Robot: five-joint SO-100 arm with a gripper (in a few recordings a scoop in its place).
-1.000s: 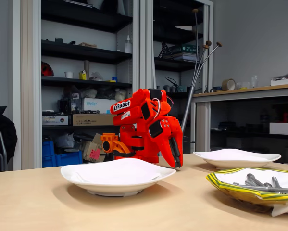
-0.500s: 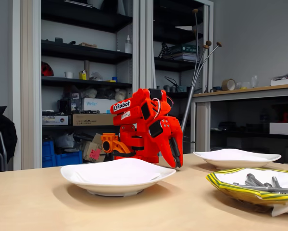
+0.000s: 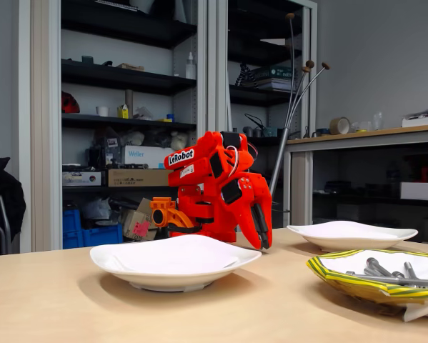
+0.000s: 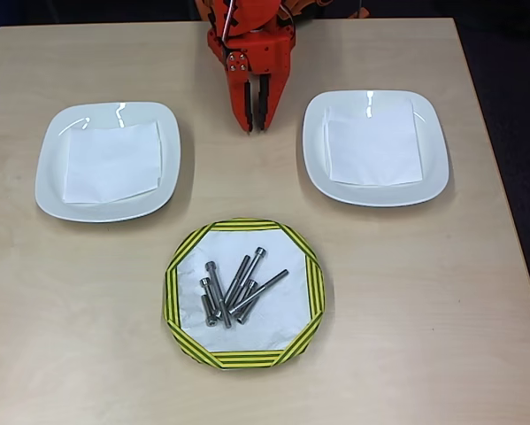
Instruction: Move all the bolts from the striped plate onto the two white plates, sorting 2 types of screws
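Evidently nothing has been sorted yet: all the bolts (image 4: 236, 290) lie heaped in the middle of the striped plate (image 4: 183, 258), which sits at the near edge of the table in the overhead view, midway between the two white plates. Long shafts overlap one another, with a couple of shorter ones at the left of the heap; exact count not clear.

The left white plate (image 4: 52, 181) and the right white plate (image 4: 433, 168) each carry a square of white paper, left (image 4: 112, 161) and right (image 4: 372, 147), probably to keep dropped bolts from sliding or rolling. Neither holds a bolt.

The gripper (image 4: 255, 124) is folded down at the far side, tips pointing at the table (image 4: 70, 354) between the white plates, well apart from the striped plate. Jaws read as slightly open and holding nothing; in the fixed view the tips (image 3: 263, 245) hang just over the tabletop.

Judgement: layout puts each target equally reachable from the source. Next move calls for reaching toward the near side and spreading the jaws over one bolt at the heap's edge. Risk: crossed shafts may lift together.
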